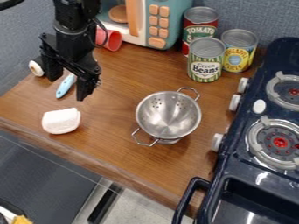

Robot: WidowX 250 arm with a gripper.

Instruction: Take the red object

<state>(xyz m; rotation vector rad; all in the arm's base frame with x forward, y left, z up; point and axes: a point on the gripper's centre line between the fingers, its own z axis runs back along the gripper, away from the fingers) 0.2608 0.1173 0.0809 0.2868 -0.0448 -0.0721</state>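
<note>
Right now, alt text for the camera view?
Robot arm with its open tool above the left of a wooden counter, red cup lying beyond it; colander mid-counter, three cans and toy microwave at back, stove at right.

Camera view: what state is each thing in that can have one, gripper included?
Gripper: open, apparently empty.
Red cup: on its side.
Colander: upright, empty.
Red-labelled can: upright.
Yellow-labelled can: upright.
Green-striped can: upright.
Toy microwave: can't tell whether its door is fully shut.
Stove: can't tell whether it's on.
</note>
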